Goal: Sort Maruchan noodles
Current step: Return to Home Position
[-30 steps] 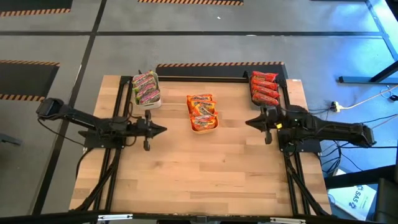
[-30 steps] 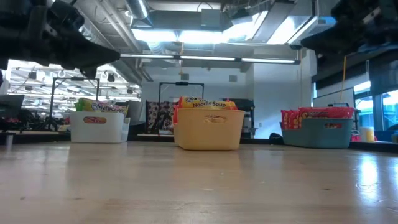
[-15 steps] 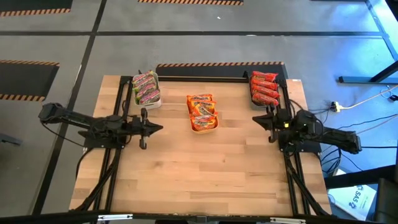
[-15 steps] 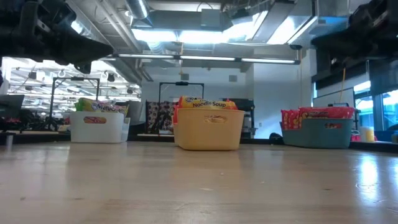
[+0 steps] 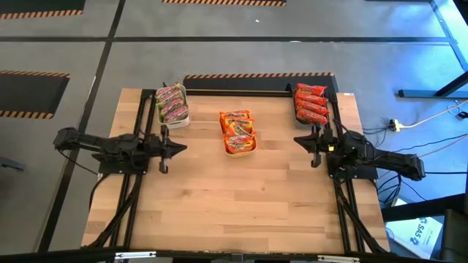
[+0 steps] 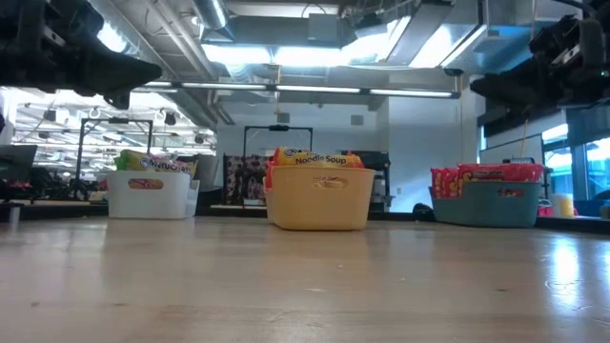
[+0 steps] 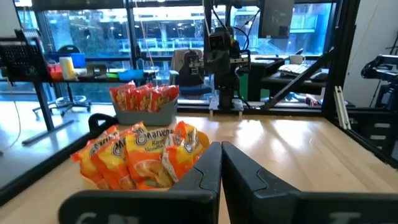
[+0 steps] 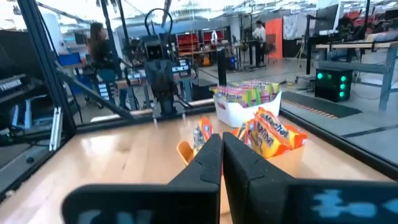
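Reading "Noodle Soup" on orange-yellow noodles (image 6: 319, 159), left gripper (image 5: 181, 148) closed, right gripper (image 5: 297, 140) closed.

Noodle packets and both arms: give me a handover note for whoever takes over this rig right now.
Left gripper: shut, empty, over the table, by the white bin.
Right gripper: shut, empty, near the blue bin.
Packets: green-pink packets in the white bin, orange packets in the yellow bin, red packets in the blue bin.
Done: every packet in view is binned by colour.
Left: probably only parking both arms.
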### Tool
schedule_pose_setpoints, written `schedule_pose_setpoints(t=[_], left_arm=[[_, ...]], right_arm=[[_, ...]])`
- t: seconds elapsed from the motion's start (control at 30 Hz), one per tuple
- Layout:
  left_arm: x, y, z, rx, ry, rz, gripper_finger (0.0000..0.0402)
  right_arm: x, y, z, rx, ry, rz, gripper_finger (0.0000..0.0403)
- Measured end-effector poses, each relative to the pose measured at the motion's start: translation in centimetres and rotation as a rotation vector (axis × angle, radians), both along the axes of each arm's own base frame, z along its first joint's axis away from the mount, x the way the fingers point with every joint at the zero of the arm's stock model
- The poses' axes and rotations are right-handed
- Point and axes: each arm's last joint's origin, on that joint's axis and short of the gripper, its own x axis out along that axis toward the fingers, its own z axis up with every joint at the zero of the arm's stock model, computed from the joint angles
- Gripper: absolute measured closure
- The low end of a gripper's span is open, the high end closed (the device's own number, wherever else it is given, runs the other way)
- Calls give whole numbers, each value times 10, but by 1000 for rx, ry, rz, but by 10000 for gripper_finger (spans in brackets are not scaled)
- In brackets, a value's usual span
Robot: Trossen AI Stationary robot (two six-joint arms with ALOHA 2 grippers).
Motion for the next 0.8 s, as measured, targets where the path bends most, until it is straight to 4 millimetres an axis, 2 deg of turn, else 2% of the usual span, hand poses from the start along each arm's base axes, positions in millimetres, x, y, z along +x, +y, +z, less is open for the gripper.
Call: schedule_pose_setpoints(t=[0.33, 0.57, 0.8], left_arm=[[-10, 2, 3, 32, -44, 14, 395], [-11, 2, 8, -85, -78, 12, 400], [-10, 2, 7, -87, -66, 16, 390]], right_arm=[[0, 0, 1, -25, -3, -2, 400], [0, -2, -5, 17, 47, -60, 400], [0, -1, -5, 18, 57, -49, 400]])
